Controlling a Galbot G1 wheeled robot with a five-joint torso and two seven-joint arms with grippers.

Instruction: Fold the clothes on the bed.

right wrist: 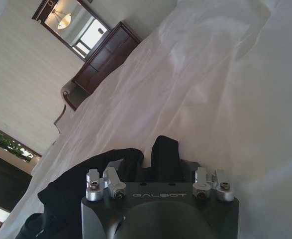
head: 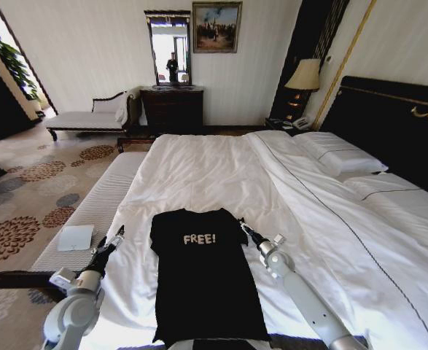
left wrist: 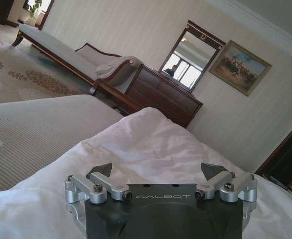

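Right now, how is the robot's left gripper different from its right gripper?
The left gripper sits off the T-shirt's left edge, over white sheet; the right gripper is at the shirt's right sleeve. The left gripper is open over bare bedding; the right gripper has black fabric at its fingers. Both point toward the far side of the bed.

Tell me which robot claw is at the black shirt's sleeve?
The right claw, at the T-shirt sleeve. The left claw hangs open, off the shirt.

T-shirt flat on the bed, between both grippers, bench left.
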